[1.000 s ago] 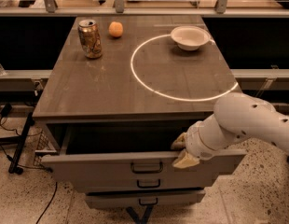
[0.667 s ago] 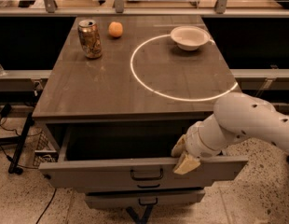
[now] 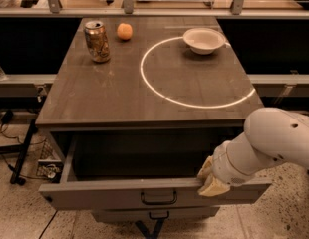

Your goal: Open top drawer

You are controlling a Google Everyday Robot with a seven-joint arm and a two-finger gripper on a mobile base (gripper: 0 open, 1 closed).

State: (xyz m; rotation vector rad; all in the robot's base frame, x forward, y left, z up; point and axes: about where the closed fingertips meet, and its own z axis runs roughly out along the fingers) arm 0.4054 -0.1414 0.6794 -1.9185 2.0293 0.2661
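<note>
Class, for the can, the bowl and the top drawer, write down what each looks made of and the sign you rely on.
Can: likely thin metal; glossy printed side, bright rim.
Bowl: probably ceramic or plastic; smooth, matt white.
Top drawer: looks like grey painted metal or laminate; flat, even front, dark handle.
The gripper rests on its front edge, right of the handle.

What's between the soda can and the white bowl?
An orange, in the camera view, nearer the can. The gripper is at the front edge of the top drawer.
</note>
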